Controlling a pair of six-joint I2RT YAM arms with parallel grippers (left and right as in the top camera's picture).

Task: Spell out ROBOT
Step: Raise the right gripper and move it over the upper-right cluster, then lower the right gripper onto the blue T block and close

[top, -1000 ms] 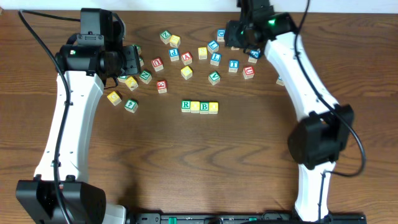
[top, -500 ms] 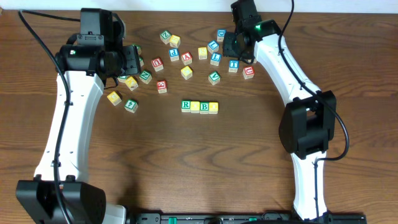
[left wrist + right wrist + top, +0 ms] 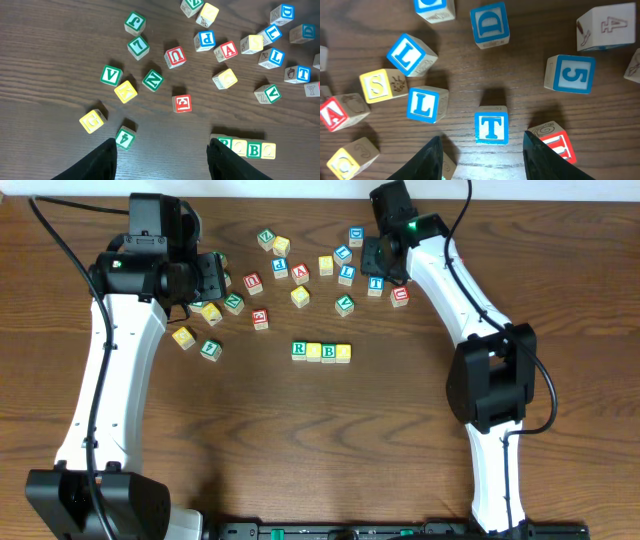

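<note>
Lowered from higher up, the right gripper (image 3: 482, 140) now hovers over the scattered cubes. Its black jaws stand open and empty. The small wooden cube with a blue T (image 3: 491, 127) lies just ahead of the tips, centred in the gap, with its sides square to them. A red-lettered wooden cube (image 3: 557, 142) crowds one finger. This arm, elbow bent, is the farther from the camera. The left gripper (image 3: 162, 150) hangs open and empty. The wooden row reading R-O-B-O (image 3: 322, 352) waits mid-table.

Four cubes (image 3: 329, 352) in a row — two green-lettered, two yellow — over twenty loose cubes (image 3: 300, 296), and two arms (image 3: 105, 370).
</note>
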